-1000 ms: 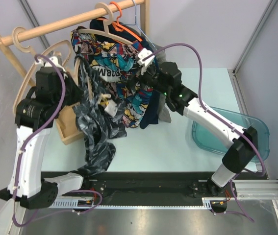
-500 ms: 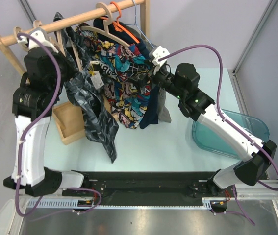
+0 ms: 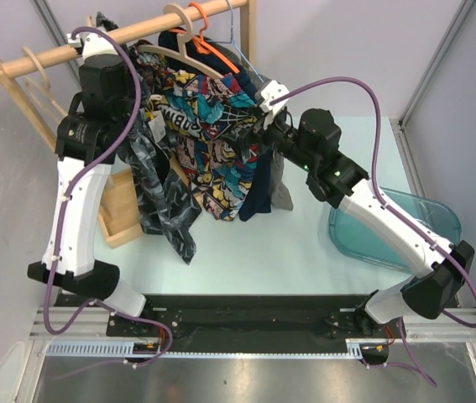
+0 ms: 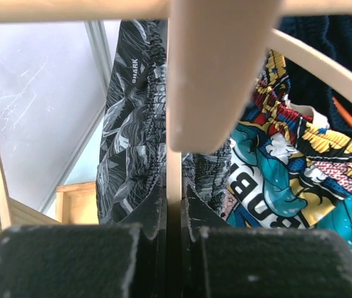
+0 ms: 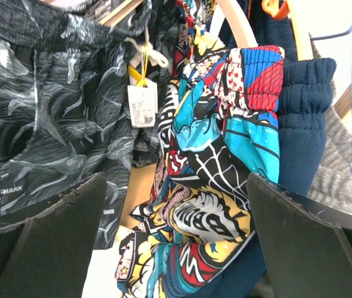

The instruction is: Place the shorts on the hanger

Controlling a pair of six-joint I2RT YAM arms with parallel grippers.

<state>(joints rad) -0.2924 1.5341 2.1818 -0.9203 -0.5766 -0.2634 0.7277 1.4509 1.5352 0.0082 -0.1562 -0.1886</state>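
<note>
My left end effector (image 4: 174, 192) is clamped shut on a thin strip of the pale wooden hanger (image 4: 174, 162), with its pads pressed against the wood on both sides. From above, it sits high up, right at the wooden rail (image 3: 49, 54). The dark marbled shorts (image 3: 160, 197) hang from that hanger in a long fold, with the lower end dangling above the surface (image 3: 288, 243) beside the wooden box (image 3: 120, 206). In the wrist view, a broad piece of the same wood hangs close to the lens below the rail. I take it for the hook, but I cannot tell whether it is over the rail.

My right end effector (image 5: 177, 180) is spread wide and holds nothing. It faces the comic-print shorts (image 5: 225, 155), with the marbled pair and their white tag (image 5: 141, 105) off to one side.

I judge the shorts are already draped on the hanger and the step in hand is getting it onto the rail. The next move calls for a small, careful drop so the hook seats fully, and only then a slow release. The fabric hangs unevenly, so a jerk could make it slide off. The right arm is close enough to steady the cloth if it does.
</note>
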